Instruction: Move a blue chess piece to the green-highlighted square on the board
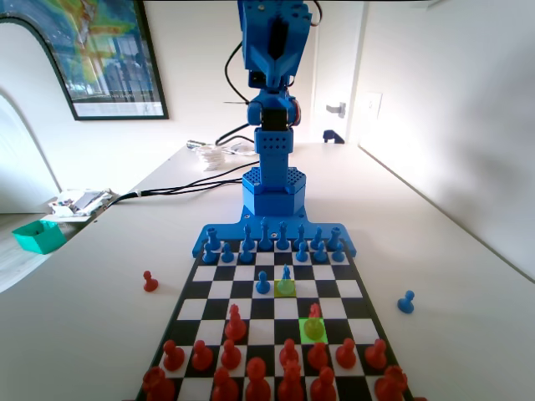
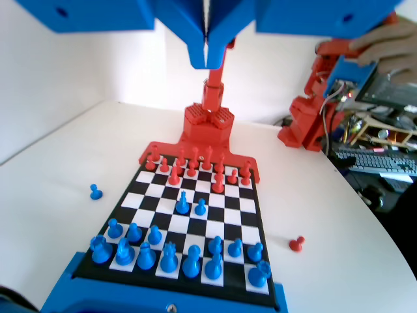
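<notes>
I am looking along the board (image 1: 213,288) from the fixed view, with the blue arm (image 1: 272,125) standing upright at its far end, its upper part reaching past the top of the picture. In the wrist view, I am seeing the gripper (image 2: 206,55) hanging high above the board, its two jaws pressed together with only a thin seam between them, holding nothing.

The blue chess piece (image 1: 286,274) is standing upright on the paler yellow-green square (image 1: 286,287), two rows out from the blue back ranks, with a blue pawn (image 1: 262,284) just beside it on the left in the fixed view. In the wrist view, the same piece (image 2: 183,202) is showing near the middle of the board, with that pawn to its right.

The green-highlighted square (image 1: 313,329) is lying nearer the red side, one column to the right in the fixed view, and a red knight (image 1: 314,314) is standing on it.

A lone blue pawn (image 1: 406,302) is sitting off the board on the table (image 1: 443,251) to the right in the fixed view, and a lone red pawn (image 1: 150,281) is sitting off the board to the left. A green tray (image 1: 38,236) is resting at the table's far left.
</notes>
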{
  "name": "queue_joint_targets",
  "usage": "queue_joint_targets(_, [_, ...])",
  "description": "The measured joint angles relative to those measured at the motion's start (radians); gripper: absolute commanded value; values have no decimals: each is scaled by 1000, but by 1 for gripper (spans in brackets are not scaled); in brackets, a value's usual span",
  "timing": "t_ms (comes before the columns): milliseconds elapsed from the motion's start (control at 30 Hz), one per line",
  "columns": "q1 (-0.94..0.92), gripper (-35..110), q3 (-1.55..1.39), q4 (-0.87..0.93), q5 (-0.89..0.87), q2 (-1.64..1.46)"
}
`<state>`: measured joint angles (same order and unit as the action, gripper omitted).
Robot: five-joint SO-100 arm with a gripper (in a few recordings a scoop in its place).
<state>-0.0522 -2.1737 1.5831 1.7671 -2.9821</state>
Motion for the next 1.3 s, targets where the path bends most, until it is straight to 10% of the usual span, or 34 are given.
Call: queue_joint_targets(1300, [132, 6, 517, -146, -311, 1255])
